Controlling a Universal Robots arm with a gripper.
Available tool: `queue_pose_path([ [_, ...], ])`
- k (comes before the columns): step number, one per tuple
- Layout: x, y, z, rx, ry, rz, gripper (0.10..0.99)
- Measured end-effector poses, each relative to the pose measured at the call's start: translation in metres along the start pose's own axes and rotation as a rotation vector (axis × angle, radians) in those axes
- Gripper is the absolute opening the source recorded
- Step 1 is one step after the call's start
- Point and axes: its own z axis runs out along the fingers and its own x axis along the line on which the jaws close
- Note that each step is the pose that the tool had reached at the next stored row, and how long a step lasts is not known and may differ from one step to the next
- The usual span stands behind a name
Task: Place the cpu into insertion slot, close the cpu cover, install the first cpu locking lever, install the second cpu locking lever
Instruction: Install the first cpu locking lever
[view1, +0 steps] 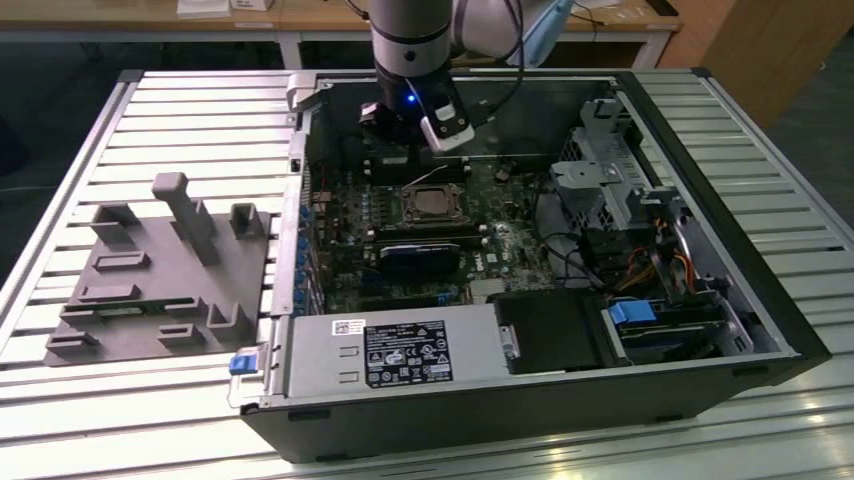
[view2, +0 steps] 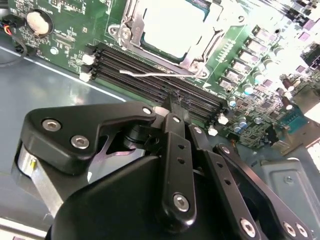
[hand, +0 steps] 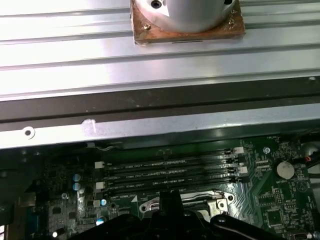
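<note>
The cpu lies flat in the insertion slot on the motherboard. The silver cpu cover is folded down around it, framing its bright top. A thin wire locking lever runs along the socket edge that faces the memory slots. My gripper hangs over the memory slots just beside that lever, fingers together with nothing between them. In the exterior view the gripper sits right behind the socket. In the first wrist view the gripper hides part of the socket rim.
Long memory slots lie between the socket and the case's back wall. A black heatsink sits in front of the socket. The drive cage and cables stand to the exterior view's right, the power supply in front, a grey fixture outside.
</note>
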Motion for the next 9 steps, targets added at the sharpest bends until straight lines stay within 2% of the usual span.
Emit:
queue_pose_path([
  [4, -0.0001, 0.0000, 0.0001, 0.000, -0.0003, 0.000, 0.102],
  [6, 0.0001, -0.0001, 0.0008, 0.000, -0.0041, -0.001, 0.102],
  [7, 0.0003, -0.0002, 0.0013, -0.001, -0.0071, -0.002, 0.102],
  [9, 0.0005, -0.0005, 0.0019, -0.003, -0.0268, -0.006, 0.102],
])
